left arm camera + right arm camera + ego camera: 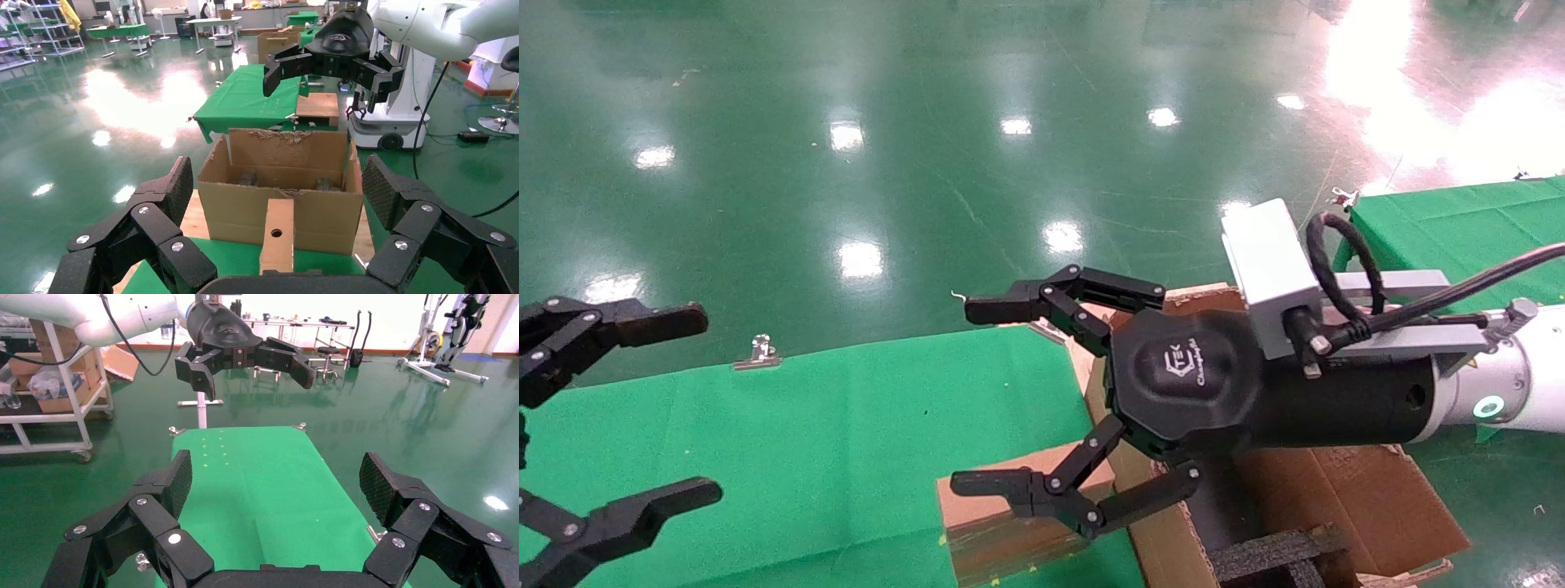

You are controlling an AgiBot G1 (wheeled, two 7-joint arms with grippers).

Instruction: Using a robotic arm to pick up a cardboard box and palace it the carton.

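The small cardboard box [1001,539] stands on the green-cloth table [846,441], close against the large carton [1336,498], which has ragged flaps and black foam [1279,551] inside. The white robotic arm [1508,384] carries my right gripper [977,396], open and empty, hovering above the small box and the carton's near edge. My left gripper [695,404] is open and empty at the table's left side. In the left wrist view the small box [277,236] with its round hole stands upright before the carton [245,208], between my open left fingers [177,190]. The right wrist view shows my right gripper [275,484] open over bare cloth.
Metal clips [758,353] hold the cloth at the table's far edge. A second green-cloth table [1459,229] stands at the right behind the arm. Glossy green floor [928,122] lies beyond. Trolleys and the robot's base [392,122] stand farther off.
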